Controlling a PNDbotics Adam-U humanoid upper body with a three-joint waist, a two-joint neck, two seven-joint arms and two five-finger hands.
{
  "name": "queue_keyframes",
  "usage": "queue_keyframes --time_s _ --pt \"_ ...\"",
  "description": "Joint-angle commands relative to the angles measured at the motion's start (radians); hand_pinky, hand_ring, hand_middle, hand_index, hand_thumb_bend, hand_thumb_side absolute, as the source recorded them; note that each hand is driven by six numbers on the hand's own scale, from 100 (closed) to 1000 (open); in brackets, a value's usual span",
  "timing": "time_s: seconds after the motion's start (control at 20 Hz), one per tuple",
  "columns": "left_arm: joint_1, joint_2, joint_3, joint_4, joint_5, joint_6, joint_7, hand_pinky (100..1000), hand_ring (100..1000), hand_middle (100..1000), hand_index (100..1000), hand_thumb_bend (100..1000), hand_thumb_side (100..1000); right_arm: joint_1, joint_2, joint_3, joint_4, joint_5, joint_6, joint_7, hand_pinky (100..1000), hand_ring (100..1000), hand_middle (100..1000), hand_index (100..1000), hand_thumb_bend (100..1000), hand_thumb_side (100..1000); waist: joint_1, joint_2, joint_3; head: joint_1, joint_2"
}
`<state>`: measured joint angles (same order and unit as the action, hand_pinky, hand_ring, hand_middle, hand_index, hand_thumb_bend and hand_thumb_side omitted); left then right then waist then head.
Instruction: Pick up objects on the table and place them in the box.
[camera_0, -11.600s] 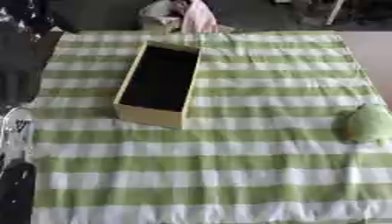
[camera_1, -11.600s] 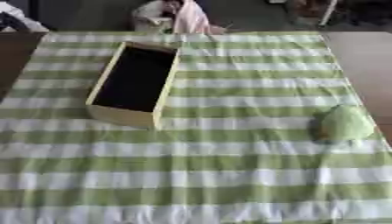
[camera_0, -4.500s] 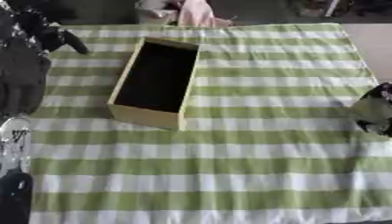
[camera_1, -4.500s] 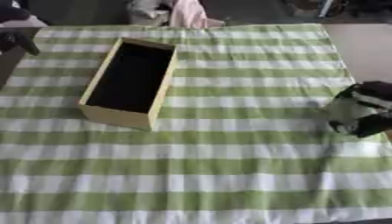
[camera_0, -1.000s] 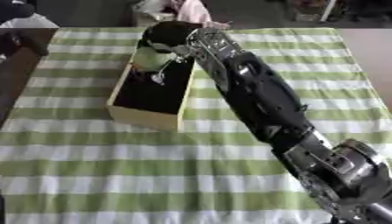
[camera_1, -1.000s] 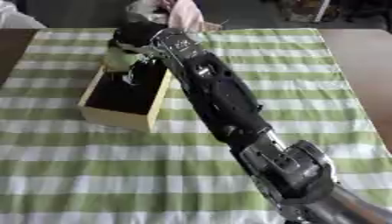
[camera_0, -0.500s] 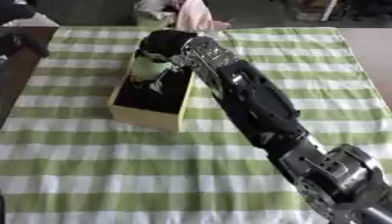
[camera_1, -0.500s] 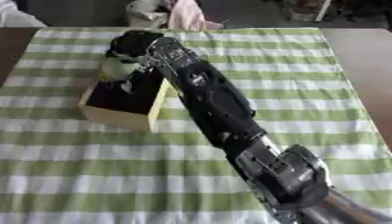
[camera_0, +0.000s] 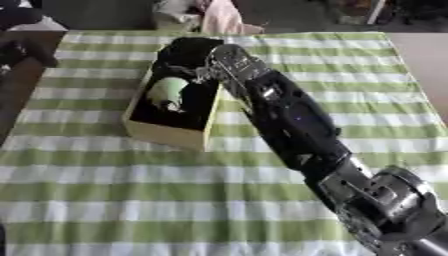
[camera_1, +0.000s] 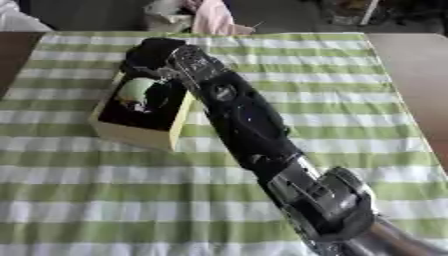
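One pale green rounded object (camera_0: 168, 93) sits under the right hand's fingers (camera_0: 182, 75), which curl about its upper side; whether they grip it cannot be told. It lies inside the shallow tan box (camera_0: 166, 133), upper left of frame. Advice: spread the fingers fully, then lift straight up, clear of the box walls, over the green-striped surface (camera_0: 219, 200).
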<state>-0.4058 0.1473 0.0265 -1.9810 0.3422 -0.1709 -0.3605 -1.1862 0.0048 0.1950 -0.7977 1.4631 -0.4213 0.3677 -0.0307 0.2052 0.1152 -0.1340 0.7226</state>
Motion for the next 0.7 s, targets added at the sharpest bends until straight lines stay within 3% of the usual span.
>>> queue_keyframes --time_s 0.05,0.1,0.15,0.2,0.55,0.7 --pt "-0.01 0.0 -0.004 -0.019 0.001 0.004 -0.002 508 761 720 790 100 725 -0.03 -0.008 -0.007 -0.041 0.011 0.007 -0.007 1000 899 838 925 288 679 0.005 -0.013 -0.002 0.001 -0.006" --pt "-0.01 0.0 -0.004 -0.019 0.001 0.005 -0.002 508 761 720 790 100 725 -0.031 -0.01 -0.009 -0.048 0.006 0.009 -0.008 1000 897 835 924 273 672 0.005 -0.014 -0.002 0.002 -0.006" --pt "-0.01 -0.001 -0.005 -0.019 0.0 0.006 -0.003 508 761 720 790 100 725 -0.031 -0.012 -0.01 -0.055 -0.001 0.012 -0.008 1000 889 829 921 198 695 0.005 -0.014 -0.003 0.002 -0.006" --pt "-0.009 -0.001 -0.005 -0.019 0.0 0.006 -0.003 509 761 721 790 100 725 -0.032 -0.015 -0.013 -0.064 -0.011 0.015 -0.009 1000 886 825 920 238 669 0.005 -0.015 -0.003 0.003 -0.007" --pt "-0.006 0.002 -0.004 -0.019 -0.004 0.006 -0.002 508 762 721 790 100 724 -0.044 -0.07 -0.025 -0.209 -0.142 0.046 0.008 982 852 786 891 108 637 0.005 -0.021 -0.013 0.016 -0.003" --pt "-0.004 0.005 -0.002 -0.019 -0.007 0.006 0.0 507 762 721 790 100 725 -0.039 -0.114 -0.033 -0.286 -0.232 0.069 0.033 959 831 769 877 100 640 0.005 -0.022 -0.019 0.028 -0.001"
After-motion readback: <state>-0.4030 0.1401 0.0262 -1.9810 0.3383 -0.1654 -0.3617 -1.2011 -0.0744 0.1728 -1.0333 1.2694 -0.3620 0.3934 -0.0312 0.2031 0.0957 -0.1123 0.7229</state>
